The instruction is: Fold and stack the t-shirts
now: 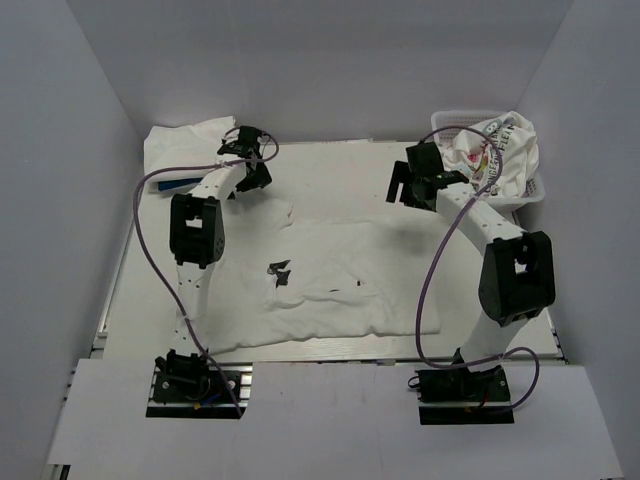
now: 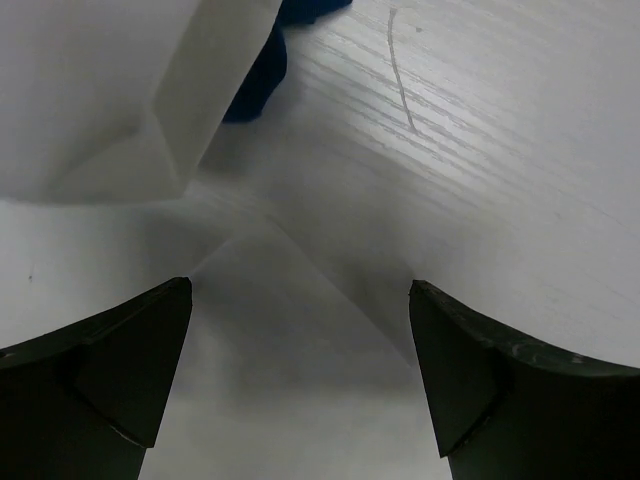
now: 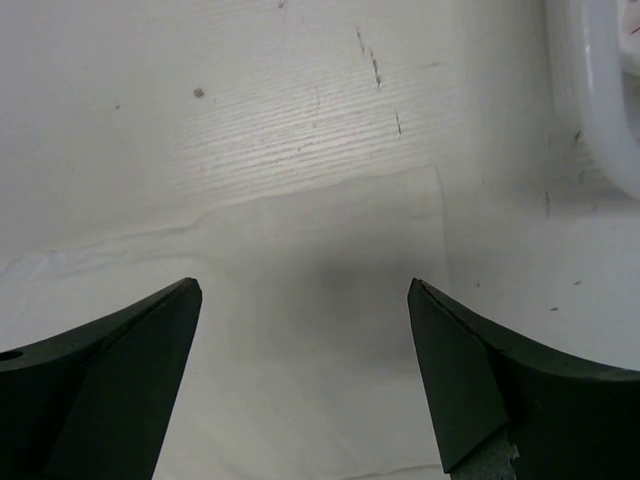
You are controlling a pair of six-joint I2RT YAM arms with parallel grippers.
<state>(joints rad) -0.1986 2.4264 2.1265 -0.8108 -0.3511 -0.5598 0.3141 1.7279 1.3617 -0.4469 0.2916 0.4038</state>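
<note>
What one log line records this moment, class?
white t-shirt spread out mid-table | left jaws open over its far-left corner | right jaws open over its far-right corner | printed t-shirt in basket

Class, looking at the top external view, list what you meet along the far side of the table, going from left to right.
folded white t-shirt, left gripper, right gripper, printed t-shirt in the white basket
</note>
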